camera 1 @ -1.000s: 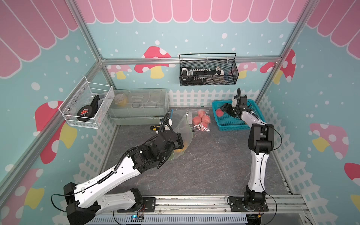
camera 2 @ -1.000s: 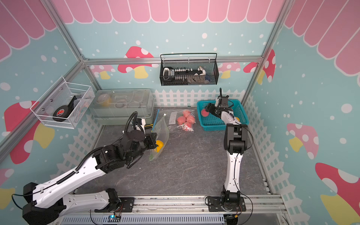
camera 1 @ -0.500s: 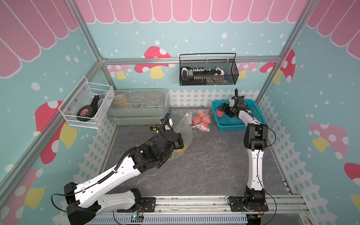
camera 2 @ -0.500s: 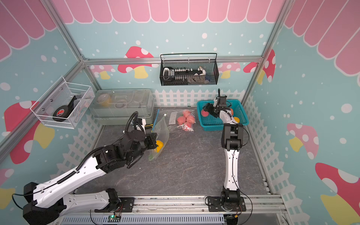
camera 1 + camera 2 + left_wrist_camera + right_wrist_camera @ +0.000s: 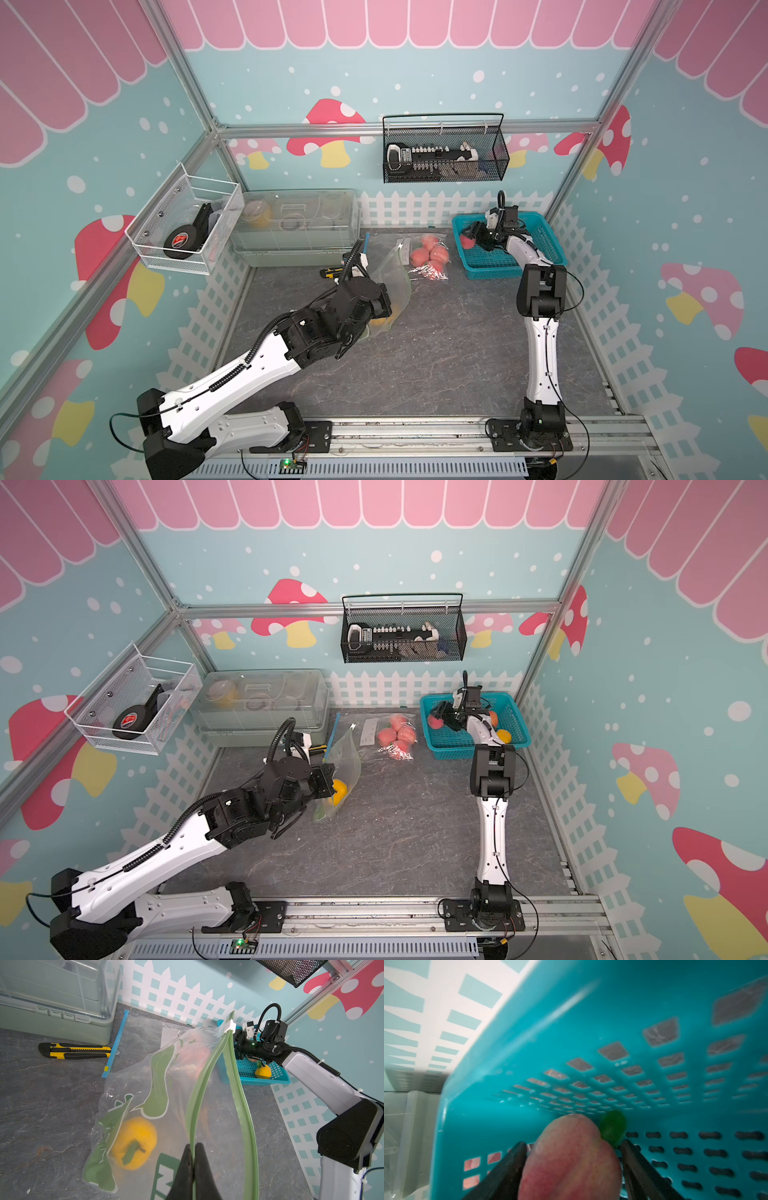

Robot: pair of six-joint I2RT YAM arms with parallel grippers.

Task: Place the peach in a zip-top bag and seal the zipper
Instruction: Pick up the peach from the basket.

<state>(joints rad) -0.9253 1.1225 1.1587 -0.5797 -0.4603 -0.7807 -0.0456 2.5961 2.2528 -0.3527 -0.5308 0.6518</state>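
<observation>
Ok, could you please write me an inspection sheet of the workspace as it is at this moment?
Surface: grey stone-pattern tabletop; no spill seen.
Job's things: peach inside the teal basket; zip-top bag with its mouth open and a yellow fruit inside.
Clutter: utility knife, blue strip, bag of peaches, second yellow fruit in the basket.
Pincers: left pincer shut on one green zipper strip; right pincer straddles the peach, grip cannot be told.
Cables: left wrist cable and right wrist cable loop freely; no snag seen.
Surroundings: clear lidded bin, black wire basket on the back wall, white wire basket on the side wall.
</observation>
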